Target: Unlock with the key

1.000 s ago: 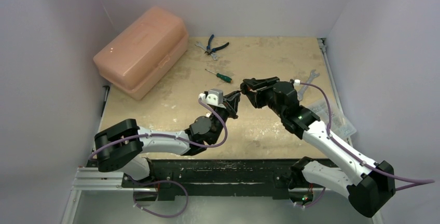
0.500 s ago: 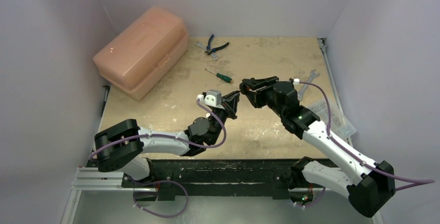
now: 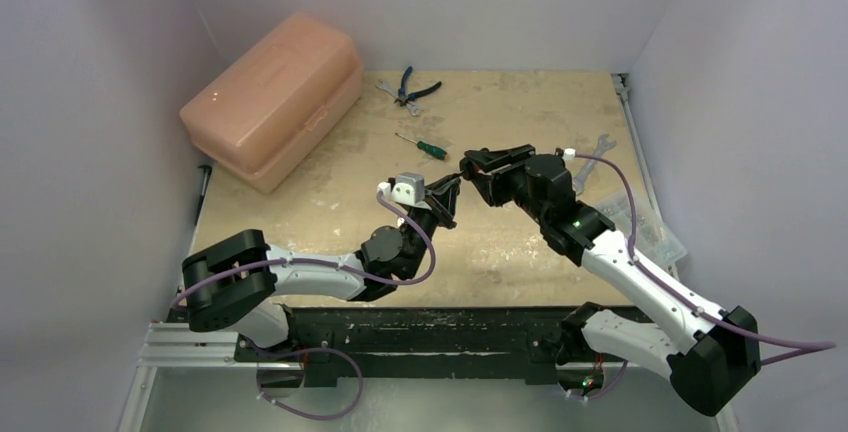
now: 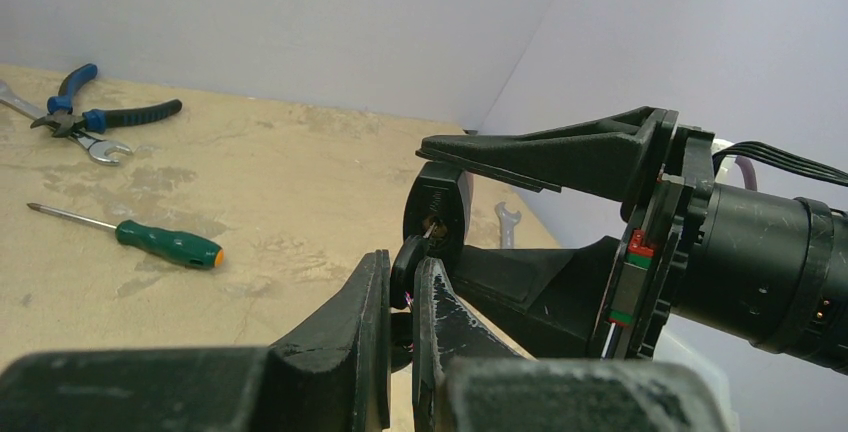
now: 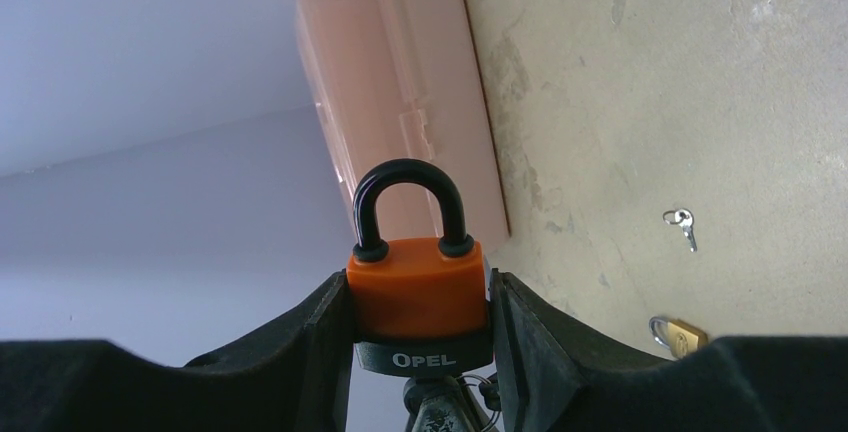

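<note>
My right gripper is shut on an orange padlock with a black shackle and a black base marked OPEL; the shackle stands closed. In the left wrist view the padlock's black underside faces my left gripper, which is shut on the black head of a key. The key's metal blade sits in the keyhole. In the top view the two grippers meet above the table's middle, the left gripper just left of the right gripper.
A pink toolbox stands at the back left. Blue-handled pliers and a green screwdriver lie behind the grippers, a wrench at the right. A small brass padlock and a loose key lie on the table.
Both grippers have hardly moved, the key staying at the padlock's keyhole.
</note>
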